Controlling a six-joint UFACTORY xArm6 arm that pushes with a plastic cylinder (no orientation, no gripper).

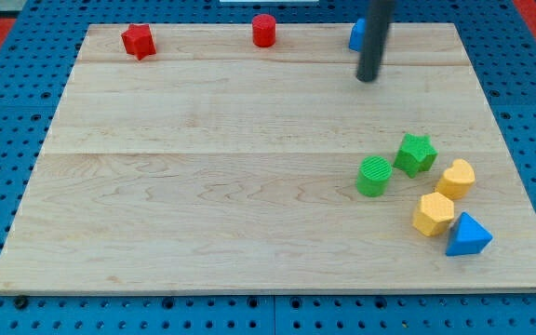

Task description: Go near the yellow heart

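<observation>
Sitting near the counter's (203, 186) right edge, the yellow heart (456, 178) lies just right of the green star (416, 154) and above the yellow hexagon (433, 213). It looks small, light and rigid, likely to slide readily if nudged, so a flat side would be the place to touch. There is no pincer; my tip (368, 76) hangs well above the cluster, beside a blue block (355, 35). The smooth wooden counter leaves open room between them.

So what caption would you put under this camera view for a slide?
My tip sits near the board's top edge, well above the yellow heart clustered with green, yellow and blue blocks at the view's lower right.
</observation>
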